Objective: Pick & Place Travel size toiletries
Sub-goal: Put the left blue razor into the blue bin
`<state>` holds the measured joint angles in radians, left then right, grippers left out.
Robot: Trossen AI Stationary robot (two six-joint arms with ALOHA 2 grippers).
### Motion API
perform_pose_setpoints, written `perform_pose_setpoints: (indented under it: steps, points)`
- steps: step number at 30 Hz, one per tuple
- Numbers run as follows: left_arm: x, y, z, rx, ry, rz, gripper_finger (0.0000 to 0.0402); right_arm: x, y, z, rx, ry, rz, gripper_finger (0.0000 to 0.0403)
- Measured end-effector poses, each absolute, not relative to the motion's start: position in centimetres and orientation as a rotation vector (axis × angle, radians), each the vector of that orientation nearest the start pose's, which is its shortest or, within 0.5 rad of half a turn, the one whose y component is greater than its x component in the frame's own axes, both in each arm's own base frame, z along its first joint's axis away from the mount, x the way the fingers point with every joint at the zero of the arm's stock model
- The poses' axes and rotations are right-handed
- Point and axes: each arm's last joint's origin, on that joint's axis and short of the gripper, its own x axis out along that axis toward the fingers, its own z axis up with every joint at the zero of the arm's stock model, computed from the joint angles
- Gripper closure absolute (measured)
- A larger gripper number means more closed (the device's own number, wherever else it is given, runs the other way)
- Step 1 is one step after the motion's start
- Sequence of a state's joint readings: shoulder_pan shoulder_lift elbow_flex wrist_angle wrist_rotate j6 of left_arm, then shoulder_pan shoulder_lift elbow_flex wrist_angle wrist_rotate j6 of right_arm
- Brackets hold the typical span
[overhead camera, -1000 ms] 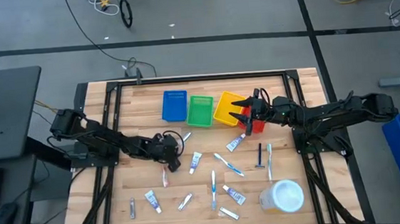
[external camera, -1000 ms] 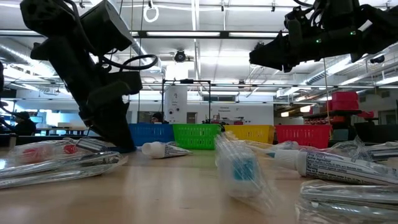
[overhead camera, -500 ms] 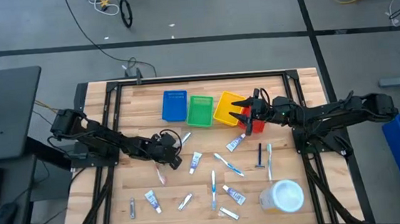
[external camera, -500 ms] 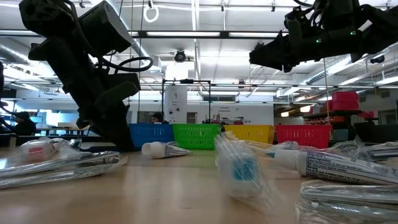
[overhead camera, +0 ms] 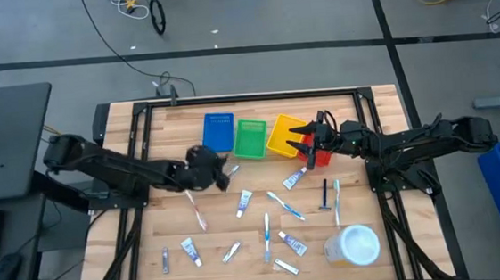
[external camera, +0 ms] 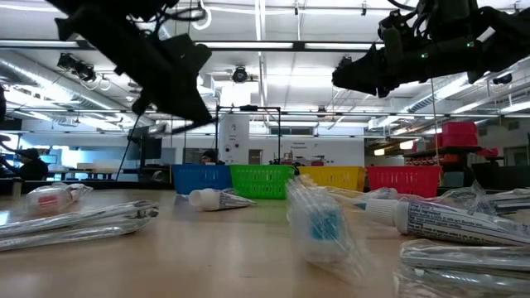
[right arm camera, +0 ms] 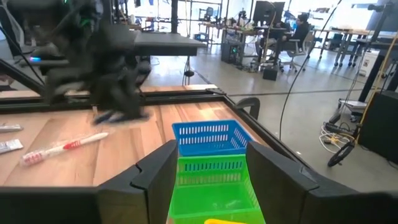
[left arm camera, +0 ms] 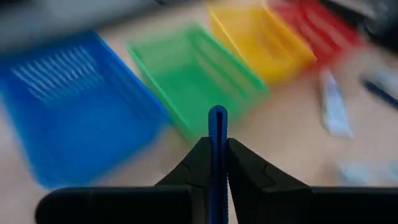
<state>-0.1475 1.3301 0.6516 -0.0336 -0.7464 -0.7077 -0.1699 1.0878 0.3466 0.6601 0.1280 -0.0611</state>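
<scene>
The left gripper (overhead camera: 224,173) is clenched on a blue razor (left arm camera: 217,149), lifted above the table (overhead camera: 179,141), with the blue basket (overhead camera: 218,131) at its twelve o'clock. The right gripper (overhead camera: 296,140) hangs with fingers spread over the yellow basket (overhead camera: 281,133) and red basket (overhead camera: 320,159). Tubes (overhead camera: 244,203), toothbrushes (overhead camera: 267,231) and a pink toothbrush (overhead camera: 199,215) lie scattered at six o'clock, near a round white container (overhead camera: 357,244).

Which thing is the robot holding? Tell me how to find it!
Start at the wooden table and find the left arm, reaching toward the blue basket. The left gripper is shut on a thin blue stick. The other toiletries lie flat on the wood; this is the only one pinched between dark fingers.
</scene>
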Motion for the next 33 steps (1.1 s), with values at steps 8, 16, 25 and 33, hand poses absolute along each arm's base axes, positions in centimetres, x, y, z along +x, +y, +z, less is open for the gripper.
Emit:
perform_pose_setpoints:
  steps: [8,16,25,33]
  points:
    - [26.8,3.7,21.0,-0.202,0.307,0.93,0.036,21.1,-4.0,20.7,-0.058,0.099,-0.296,0.0196]
    - [27.3,9.9,17.9,-0.248,0.397,0.993,0.0358,21.1,-4.0,20.8,-0.058,0.098,-0.296,0.0202]
    - [28.4,12.7,14.8,-0.27,0.397,0.946,0.0354,21.1,-4.0,20.7,-0.069,0.101,-0.295,0.02]
    - [28.7,13.5,12.7,-0.292,0.421,0.985,0.0349,21.1,-4.0,20.7,-0.069,0.107,-0.295,0.0205]
